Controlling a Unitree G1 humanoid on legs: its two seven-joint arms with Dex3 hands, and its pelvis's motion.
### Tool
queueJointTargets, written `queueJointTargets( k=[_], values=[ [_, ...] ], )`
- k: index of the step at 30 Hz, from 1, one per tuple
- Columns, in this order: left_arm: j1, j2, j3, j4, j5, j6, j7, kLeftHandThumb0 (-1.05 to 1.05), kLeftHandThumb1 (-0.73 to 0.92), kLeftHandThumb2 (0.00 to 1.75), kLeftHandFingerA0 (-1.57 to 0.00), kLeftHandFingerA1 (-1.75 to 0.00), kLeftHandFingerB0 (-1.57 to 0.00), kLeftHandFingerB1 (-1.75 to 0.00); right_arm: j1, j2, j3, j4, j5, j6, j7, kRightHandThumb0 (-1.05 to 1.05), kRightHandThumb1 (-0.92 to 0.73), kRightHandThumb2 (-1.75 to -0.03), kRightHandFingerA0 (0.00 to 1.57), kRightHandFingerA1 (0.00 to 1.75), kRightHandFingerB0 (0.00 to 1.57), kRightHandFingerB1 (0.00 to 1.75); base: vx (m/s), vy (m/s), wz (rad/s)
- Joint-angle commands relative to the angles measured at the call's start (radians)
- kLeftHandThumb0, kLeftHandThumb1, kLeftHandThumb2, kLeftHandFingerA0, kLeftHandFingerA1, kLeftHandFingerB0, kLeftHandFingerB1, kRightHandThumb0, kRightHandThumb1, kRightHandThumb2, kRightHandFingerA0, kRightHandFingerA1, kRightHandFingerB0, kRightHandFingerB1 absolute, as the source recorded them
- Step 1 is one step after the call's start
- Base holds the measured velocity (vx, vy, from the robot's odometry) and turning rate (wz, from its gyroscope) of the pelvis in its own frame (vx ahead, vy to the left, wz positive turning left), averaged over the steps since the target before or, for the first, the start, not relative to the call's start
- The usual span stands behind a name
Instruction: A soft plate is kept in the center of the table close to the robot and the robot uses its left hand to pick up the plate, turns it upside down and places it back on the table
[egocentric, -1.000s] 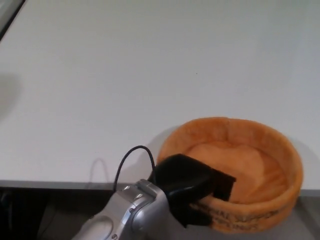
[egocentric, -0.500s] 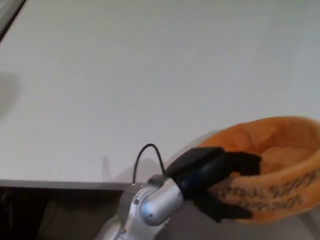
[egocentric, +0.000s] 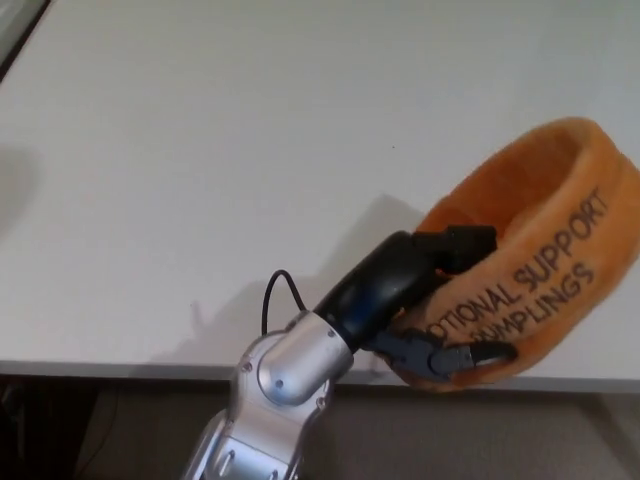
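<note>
While I watch through the head camera, my left hand (egocentric: 425, 300) is clamped on the near rim of the orange plush plate (egocentric: 530, 250), one black finger (egocentric: 462, 240) hooked over the rim into the hollow and another (egocentric: 450, 358) pressed against the outer wall below. I see the plate lifted off the white desk (egocentric: 250, 150) and tilted steeply, its hollow turned away from me and its outer wall facing the camera, black lettering reading "SUPPORT" running along it. It hangs over the desk's near edge, toward the right end. A thin black cable (egocentric: 280, 295) loops off the silver wrist (egocentric: 290, 370), just left of the plate. My right hand is out of frame.
</note>
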Motion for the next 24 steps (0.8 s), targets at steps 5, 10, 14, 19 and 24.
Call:
queueJointTargets(
  k=[5,10,14,19,24],
  values=[
    [-0.036,-0.600,0.320,0.027,-0.750,0.176,0.273,-0.23,0.61,0.70,-1.03,-1.75,-0.73,-1.75,-0.025,-0.032,-0.003,-0.019,-0.037,0.023,-0.034,-0.64,-0.90,-0.67,0.39,0.53,0.27,0.37,0.00,0.000,0.00],
    [-0.034,-0.646,0.431,0.033,-0.964,0.192,0.412,-0.39,0.50,0.88,-1.22,-1.46,-0.95,-1.32,-0.030,-0.028,-0.002,-0.009,0.010,0.044,0.002,-0.63,-0.88,-0.67,0.42,0.49,0.30,0.35,0.00,0.000,0.00],
    [-0.044,-0.663,0.481,0.057,-1.070,0.145,0.448,-0.26,0.66,0.64,-0.95,-1.75,-0.64,-1.75,-0.033,-0.021,0.001,-0.019,-0.001,0.051,-0.014,-0.61,-0.88,-0.67,0.42,0.49,0.31,0.35,0.00,0.000,0.00],
    [-0.004,-0.735,0.526,0.060,-1.163,0.057,0.519,-0.30,0.70,0.61,-0.94,-1.75,-0.59,-1.35,-0.031,-0.018,0.012,-0.009,-0.012,0.046,-0.013,-0.64,-0.87,-0.66,0.42,0.47,0.30,0.35,0.00,0.000,0.00],
    [-0.020,-0.745,0.598,0.122,-1.234,-0.046,0.604,-0.36,0.75,0.61,-0.93,-1.75,-0.53,-1.75,-0.028,-0.031,0.011,-0.013,-0.027,0.038,-0.019,-0.64,-0.89,-0.67,0.41,0.48,0.29,0.35,0.00,0.000,0.00]
  ],
)
